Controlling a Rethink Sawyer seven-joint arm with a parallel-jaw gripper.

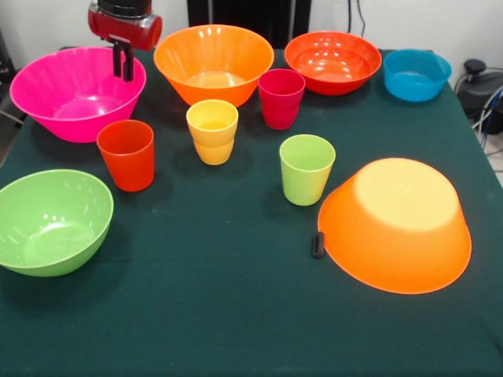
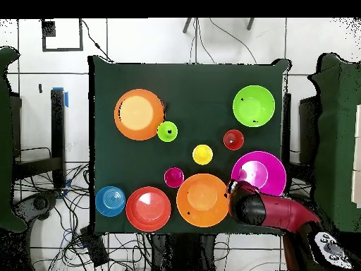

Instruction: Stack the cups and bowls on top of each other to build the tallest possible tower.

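Observation:
My gripper (image 1: 123,77) hangs at the back left with its two fingers close together and nothing between them, just above the back-right rim of the large pink bowl (image 1: 55,94). In the overhead view the gripper (image 2: 232,188) sits between the pink bowl (image 2: 262,173) and the upright orange bowl (image 2: 203,200). That orange bowl (image 1: 212,59), the red-orange bowl (image 1: 332,61) and the small blue bowl (image 1: 416,75) line the back. The lime green bowl (image 1: 51,221) is front left. The second orange bowl (image 1: 397,224) lies upside down at the right. The orange-red (image 1: 126,155), yellow (image 1: 212,131), crimson (image 1: 280,98) and lime green (image 1: 306,169) cups stand upright and apart mid-table.
A small black object (image 1: 317,244) lies against the upturned orange bowl's left edge. The dark green table cloth (image 1: 220,314) runs to the front edge. Cables and equipment (image 1: 479,86) lie beyond the right back corner.

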